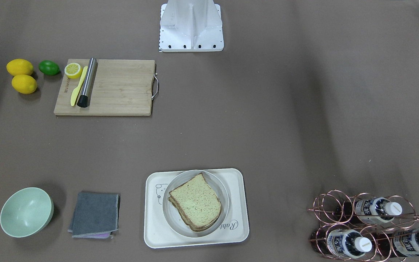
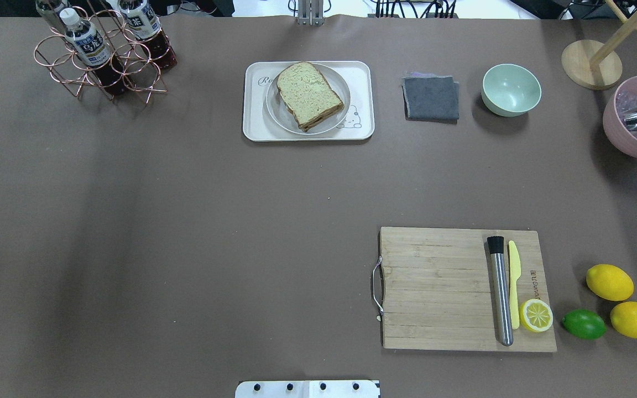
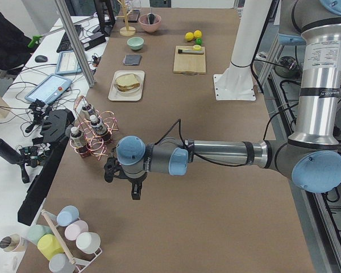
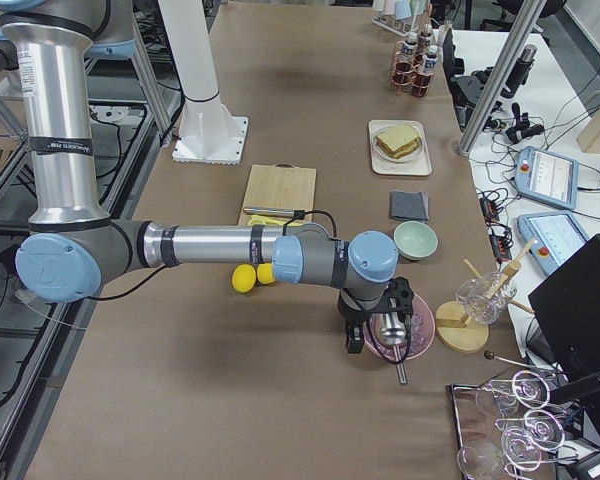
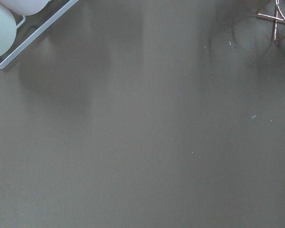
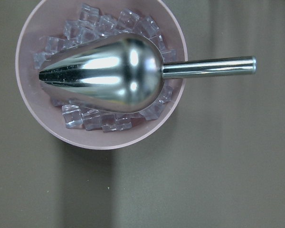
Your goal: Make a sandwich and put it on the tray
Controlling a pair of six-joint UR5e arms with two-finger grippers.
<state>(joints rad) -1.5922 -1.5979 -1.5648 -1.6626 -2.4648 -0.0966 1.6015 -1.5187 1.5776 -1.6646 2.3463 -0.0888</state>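
The sandwich [image 1: 195,202] is stacked toast slices with pale speckled faces and dark crusts. It lies on a round grey plate [image 1: 171,218] that sits on the cream tray [image 1: 240,233]. No egg shows. The sandwich also shows in the overhead view [image 2: 308,95] on the tray [image 2: 252,130]. My left gripper [image 3: 135,190] hangs over bare table near the bottle rack, far from the tray; I cannot tell if it is open or shut. My right gripper [image 4: 375,335] hangs over a pink bowl of ice; I cannot tell its state either.
A wooden cutting board [image 2: 440,287] holds a steel muddler, a yellow knife and a lemon half. Two lemons [image 2: 609,282] and a lime lie beside it. A green bowl [image 2: 511,89], grey cloth [image 2: 431,98], copper bottle rack [image 2: 103,55] and pink ice bowl with scoop [image 6: 102,71] stand at the far edge.
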